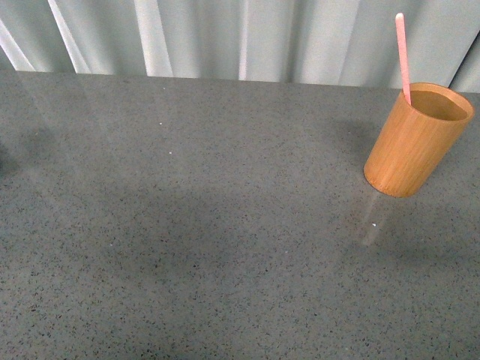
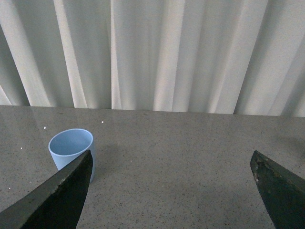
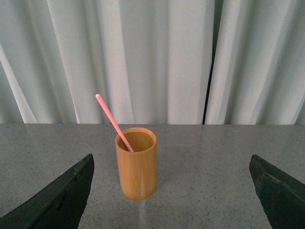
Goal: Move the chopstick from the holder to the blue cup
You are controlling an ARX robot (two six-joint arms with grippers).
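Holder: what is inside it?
One pink chopstick stands in the holder, leaning on the rim with its top sticking out. Nothing else shows above the rim. The holder's wall hides the chopstick's lower end and the holder's floor.

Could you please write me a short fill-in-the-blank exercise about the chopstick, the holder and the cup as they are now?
1. The chopstick leaning in the wooden holder is ____ in colour.
2. In the front view, the holder stands toward the ____ side of the table.
3. The blue cup is ____ inside.
4. The left pincer and the right pincer are both ____.
Missing words: pink, right, empty, open.
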